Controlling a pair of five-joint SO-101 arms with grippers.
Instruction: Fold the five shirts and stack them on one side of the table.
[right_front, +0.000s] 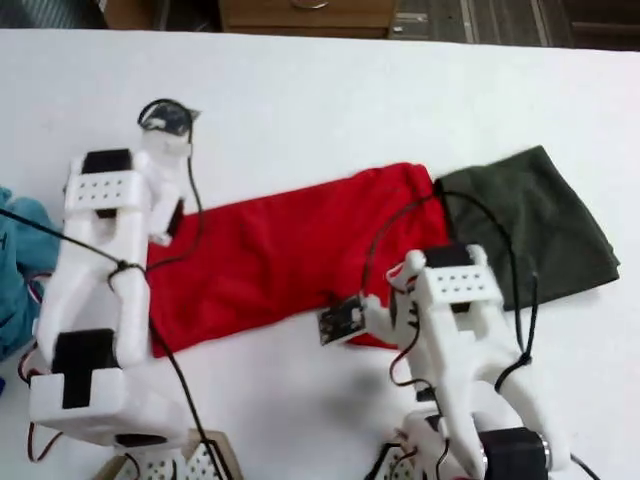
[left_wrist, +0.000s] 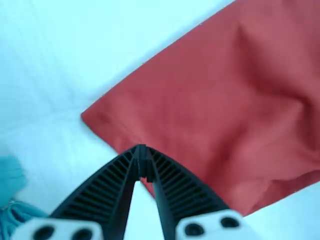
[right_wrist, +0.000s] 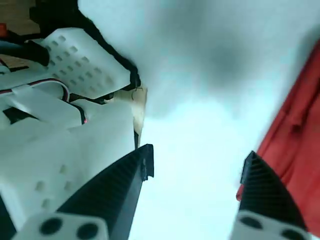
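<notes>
Red shirt (right_front: 290, 250) lies mid-surface as a long flat band, running from near-left up to far-right. It looks part-folded lengthwise; my read is that an end-over-end fold is still due.

Left arm (right_front: 100, 250): jaws pressed together, with the tips right on the shirt's left short edge, near its corner. Can't tell whether any cloth is caught between them. The position makes sense for lifting that end and carrying it across.

Right arm (right_front: 460, 300): jaws spread wide and low at the shirt's near long edge, toward the right end. One jaw is just beside the red hem, the other is over bare surface (right_front: 300, 90). Nothing is between them. It's probably staged either to pin that edge or to grab it so the band stays put during the fold.

Around it:
- Dark green shirt (right_front: 530, 225) lies at far right, folded into a fairly flat rectangle, touching the red shirt's right end. Can't tell which one overlaps the other. Pulling on red may drag green along.
- Teal cloth (right_front: 18, 265) is bunched at the left edge, beside the left arm and apart from red.
- Black cable (right_front: 195, 215) from the left arm hangs over the red shirt's left end. A second cable (right_front: 400, 215) from the right arm loops over the right end. Either could snag a lifted flap.
- Wooden furniture (right_front: 305, 15) stands beyond the far edge of the surface and isn't a factor.

Only the folded green shirt is in the stack at the right side so far, so I'd judge the task to be at an early stage.
</notes>
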